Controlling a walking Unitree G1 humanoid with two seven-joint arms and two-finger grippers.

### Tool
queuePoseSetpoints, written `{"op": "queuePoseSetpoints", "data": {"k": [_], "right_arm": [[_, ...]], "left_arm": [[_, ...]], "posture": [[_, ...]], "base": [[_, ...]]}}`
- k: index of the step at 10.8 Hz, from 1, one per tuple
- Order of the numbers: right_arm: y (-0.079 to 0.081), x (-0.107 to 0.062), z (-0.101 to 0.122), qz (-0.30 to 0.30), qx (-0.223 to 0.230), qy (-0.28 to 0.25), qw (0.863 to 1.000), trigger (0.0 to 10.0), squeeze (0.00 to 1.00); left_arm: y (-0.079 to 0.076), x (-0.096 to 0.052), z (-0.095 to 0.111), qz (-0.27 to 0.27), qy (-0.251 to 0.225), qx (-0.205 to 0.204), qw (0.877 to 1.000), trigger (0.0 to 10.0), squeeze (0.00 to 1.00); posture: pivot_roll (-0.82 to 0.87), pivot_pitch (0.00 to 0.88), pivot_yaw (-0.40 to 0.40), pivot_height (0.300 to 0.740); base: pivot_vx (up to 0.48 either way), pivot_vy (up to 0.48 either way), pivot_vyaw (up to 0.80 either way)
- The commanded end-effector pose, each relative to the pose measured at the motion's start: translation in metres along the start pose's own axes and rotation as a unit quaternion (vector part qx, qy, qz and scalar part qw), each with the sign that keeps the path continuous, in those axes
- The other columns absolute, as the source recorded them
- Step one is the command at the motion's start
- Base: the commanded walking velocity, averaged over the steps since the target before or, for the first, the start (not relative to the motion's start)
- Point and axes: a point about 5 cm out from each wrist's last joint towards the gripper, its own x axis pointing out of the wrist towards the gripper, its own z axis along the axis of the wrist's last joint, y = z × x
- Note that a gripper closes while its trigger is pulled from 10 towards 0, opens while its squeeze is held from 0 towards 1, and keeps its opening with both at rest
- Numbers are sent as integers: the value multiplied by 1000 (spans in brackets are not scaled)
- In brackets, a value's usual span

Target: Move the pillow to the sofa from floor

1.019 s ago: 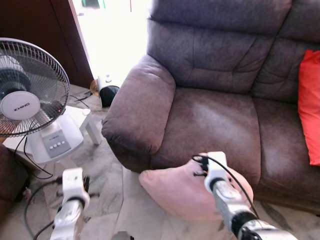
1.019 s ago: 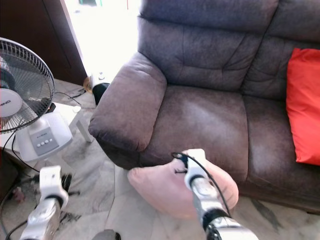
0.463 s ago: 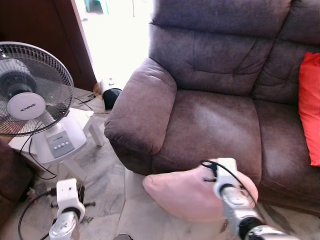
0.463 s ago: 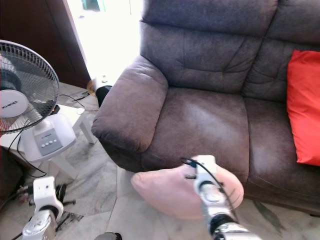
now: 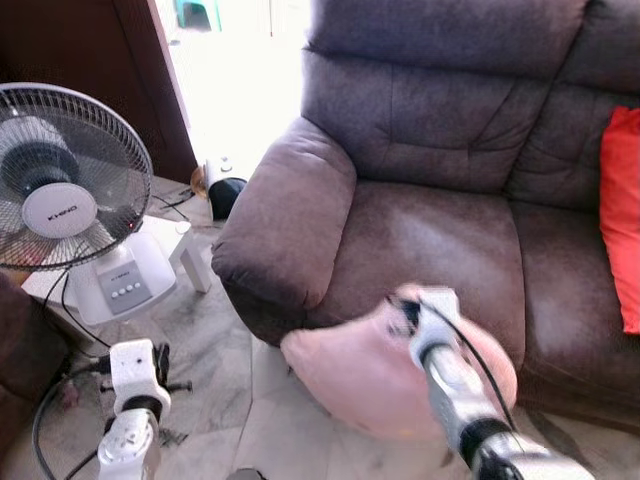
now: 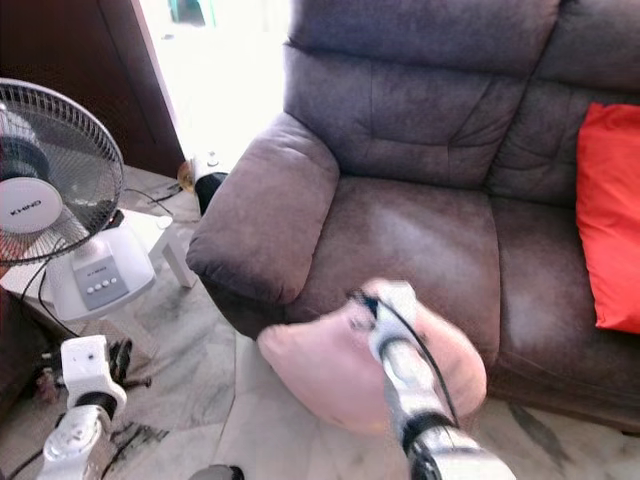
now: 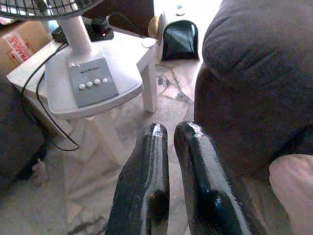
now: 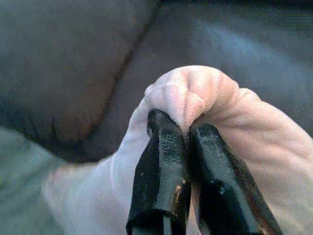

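A pale pink pillow (image 5: 360,375) lies at lower centre against a dark brown sofa (image 5: 430,200), with a bright red cushion (image 5: 622,215) at the right edge. At left, a white fan (image 5: 75,215) has a dark grille, over grey-veined marble floor (image 5: 215,350).

The fan (image 5: 58,180) bore the brand "KHIND" on the round white hub at the centre of its grille. A cardboard box (image 7: 19,43) beside the white table showed a strip of tape printed in red with "FRAGILE", cut off at the edge. No other writing could be read.
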Motion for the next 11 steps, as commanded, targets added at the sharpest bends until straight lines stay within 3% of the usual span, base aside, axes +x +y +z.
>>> {"op": "queuePoseSetpoints", "data": {"k": [1,2,5,8,11], "right_arm": [[6,11,60,14,-9,-132,991,10000,0],[12,14,80,24,-19,-167,985,10000,0],[15,13,105,32,-54,-223,973,10000,0],[12,9,136,17,-45,-284,958,10000,0],[13,12,114,14,-39,-231,972,10000,0]], "left_arm": [[4,-4,-4,2,9,6,1000,10000,0],[3,-4,-2,0,3,6,1000,10000,0],[-1,-4,1,-3,1,9,1000,10000,0],[-1,-6,0,0,0,8,1000,10000,0],[-2,-7,2,0,-4,8,1000,10000,0]], "posture": [[192,69,-19,740],[191,61,-21,740],[191,76,-25,740],[182,98,-26,740],[194,112,-29,740]], "base": [[0,0,0],[0,0,0],[0,0,0],[0,0,0],[0,0,0]]}}
